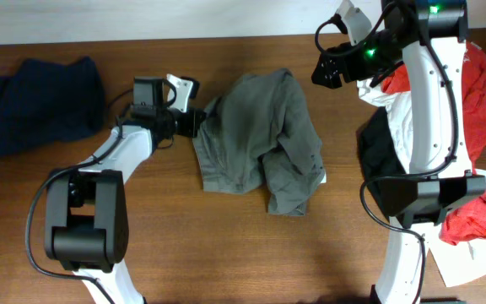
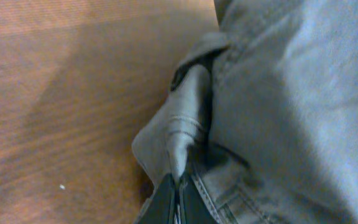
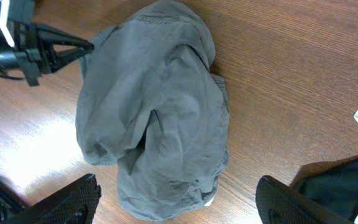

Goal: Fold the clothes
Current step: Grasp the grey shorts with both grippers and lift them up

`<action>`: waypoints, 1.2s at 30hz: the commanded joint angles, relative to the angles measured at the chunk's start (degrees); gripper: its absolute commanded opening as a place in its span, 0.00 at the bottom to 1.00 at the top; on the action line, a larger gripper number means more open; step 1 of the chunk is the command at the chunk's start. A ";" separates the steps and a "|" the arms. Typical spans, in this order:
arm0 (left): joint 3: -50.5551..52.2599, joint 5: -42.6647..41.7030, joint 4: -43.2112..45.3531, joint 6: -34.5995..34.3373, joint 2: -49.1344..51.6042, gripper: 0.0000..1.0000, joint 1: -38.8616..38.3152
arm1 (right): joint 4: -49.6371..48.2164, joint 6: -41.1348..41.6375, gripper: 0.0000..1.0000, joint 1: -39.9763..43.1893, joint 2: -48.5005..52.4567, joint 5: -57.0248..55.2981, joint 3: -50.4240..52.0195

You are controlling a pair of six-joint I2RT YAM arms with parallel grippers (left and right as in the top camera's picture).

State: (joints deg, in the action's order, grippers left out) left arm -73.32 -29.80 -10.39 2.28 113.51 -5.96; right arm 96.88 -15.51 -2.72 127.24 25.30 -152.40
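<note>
Lying crumpled in the middle of the brown wooden table (image 1: 184,253), the grey-green cotton garment (image 1: 260,139) has its long axis running from the far edge toward the near edge. It leans a little to the right at the near end, where a bunched lobe points down and right. The left arm reaches from its base at the near left up and rightward, wrist level. The left gripper (image 1: 194,122) points sideways into the garment's far-left edge. The left wrist view shows its jaws closed tight on a stitched fold of that cloth. The right arm stands high at the far right. The right gripper (image 3: 178,182) is spread wide, holding nothing, and hangs above the garment, apart from it. A dark navy cloth (image 1: 45,105) lies far left, and a pile of red, white and black clothes (image 1: 479,84) lies right.
</note>
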 commanded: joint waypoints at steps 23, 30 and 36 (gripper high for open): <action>-35.80 13.20 -21.66 6.23 -17.40 0.01 0.72 | -2.43 -5.27 0.74 -4.15 -1.18 3.19 7.93; -36.46 15.98 -20.72 6.23 -17.44 0.01 0.72 | -11.13 -4.55 0.68 -8.04 -1.18 6.51 22.36; -36.46 16.63 -20.06 6.43 -17.44 0.01 0.76 | -19.41 -2.43 0.68 -11.72 -1.18 8.79 30.27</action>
State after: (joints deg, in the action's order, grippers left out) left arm -107.59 -14.28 -31.86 7.75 97.78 -5.34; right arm 78.52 -19.20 -13.17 127.04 31.77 -123.44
